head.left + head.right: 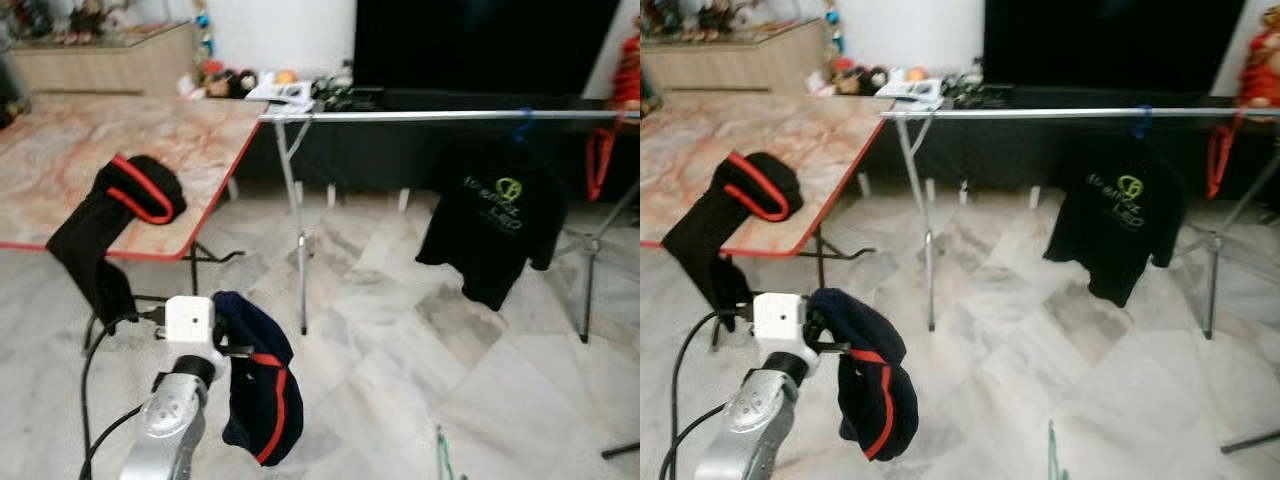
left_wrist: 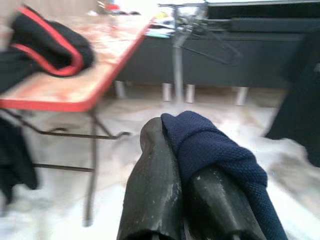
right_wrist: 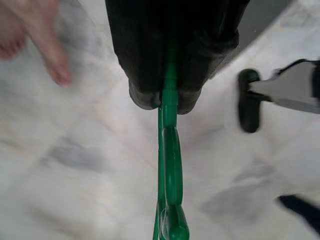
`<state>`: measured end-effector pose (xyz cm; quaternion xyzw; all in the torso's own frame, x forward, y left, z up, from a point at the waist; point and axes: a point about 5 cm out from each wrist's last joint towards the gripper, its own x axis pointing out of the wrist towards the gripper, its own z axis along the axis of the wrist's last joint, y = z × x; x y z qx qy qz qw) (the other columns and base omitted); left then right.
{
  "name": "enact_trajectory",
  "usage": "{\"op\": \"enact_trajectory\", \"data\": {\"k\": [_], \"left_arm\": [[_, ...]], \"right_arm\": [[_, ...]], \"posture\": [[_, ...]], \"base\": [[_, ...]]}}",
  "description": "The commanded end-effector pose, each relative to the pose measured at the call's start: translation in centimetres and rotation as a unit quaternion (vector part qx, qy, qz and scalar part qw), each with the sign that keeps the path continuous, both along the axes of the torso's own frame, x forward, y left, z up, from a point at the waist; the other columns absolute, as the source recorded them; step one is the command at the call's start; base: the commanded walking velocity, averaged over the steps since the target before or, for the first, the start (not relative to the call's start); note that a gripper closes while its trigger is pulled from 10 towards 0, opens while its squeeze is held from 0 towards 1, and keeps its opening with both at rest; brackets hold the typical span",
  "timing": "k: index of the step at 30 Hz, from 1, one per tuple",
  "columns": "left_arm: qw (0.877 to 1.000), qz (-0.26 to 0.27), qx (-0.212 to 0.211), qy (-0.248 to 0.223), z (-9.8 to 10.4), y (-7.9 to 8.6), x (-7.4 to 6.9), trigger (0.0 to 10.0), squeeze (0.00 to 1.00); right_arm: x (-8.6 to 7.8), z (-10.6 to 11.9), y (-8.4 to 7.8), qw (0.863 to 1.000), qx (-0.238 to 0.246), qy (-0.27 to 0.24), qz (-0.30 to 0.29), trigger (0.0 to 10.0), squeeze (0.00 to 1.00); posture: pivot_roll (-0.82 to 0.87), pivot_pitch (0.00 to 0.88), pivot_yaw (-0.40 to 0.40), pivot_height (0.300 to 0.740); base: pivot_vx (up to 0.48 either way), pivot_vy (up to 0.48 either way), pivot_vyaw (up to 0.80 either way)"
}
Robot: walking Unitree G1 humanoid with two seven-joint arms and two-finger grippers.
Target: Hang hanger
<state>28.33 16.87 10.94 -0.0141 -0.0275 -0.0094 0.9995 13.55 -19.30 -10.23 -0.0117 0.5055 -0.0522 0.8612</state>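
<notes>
Two garments are off the rail: a black one with red piping (image 1: pixel 120 205) slumps over the edge of the marble-patterned counter (image 1: pixel 150 140), and a navy mesh garment with red trim (image 1: pixel 258 385) hangs in a soft bundle from the left gripper (image 2: pixel 182 165). Its jaws are pressed together, pinching a fold of that knitted cloth between the long black fingers (image 2: pixel 152 190). The silver left arm (image 1: pixel 172 420) rises low before the counter, a black cable looping beside it.

Across the pale veined marble floor (image 1: pixel 400 330) runs a thin metal clothes rail (image 1: pixel 440 116) on slender folding legs. A black T-shirt with a green logo (image 1: pixel 495 220) hangs from it on a blue hook, and something red dangles further along.

Down at the right gripper (image 3: pixel 170 97), the jaws are closed on a glossy green plastic hanger (image 3: pixel 170 175), held above the floor, its narrow moulded body pointing away from the fingers. A person's blurred feet (image 3: pixel 47 45) show nearby.
</notes>
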Motion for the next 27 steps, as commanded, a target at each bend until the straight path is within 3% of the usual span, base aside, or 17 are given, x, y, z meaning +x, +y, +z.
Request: {"op": "enact_trajectory", "data": {"k": [1,7,27], "left_arm": [[1.000,-0.003,0.002,-0.013,0.61,-0.33,0.09,10.0,0.00],[1.000,-0.005,0.002,-0.013,0.81,-0.39,0.27,10.0,0.00],[1.000,0.001,0.008,-0.012,1.22,-0.01,0.79,10.0,0.00]], "right_arm": [[-0.54,-0.15,-0.28,1.000,0.000,0.007,-0.007,10.0,0.00],[-0.26,-0.05,-0.32,1.000,0.008,0.000,-0.023,10.0,0.00],[0.23,0.16,-0.90,1.000,-0.001,0.003,-0.023,10.0,0.00]], "posture": [[-0.03,0.000,0.065,0.740],[-0.03,0.006,0.065,0.740],[-0.02,0.048,0.063,0.740]], "base": [[0.000,0.000,0.68],[0.000,0.000,0.00],[0.000,0.382,0.00]]}}
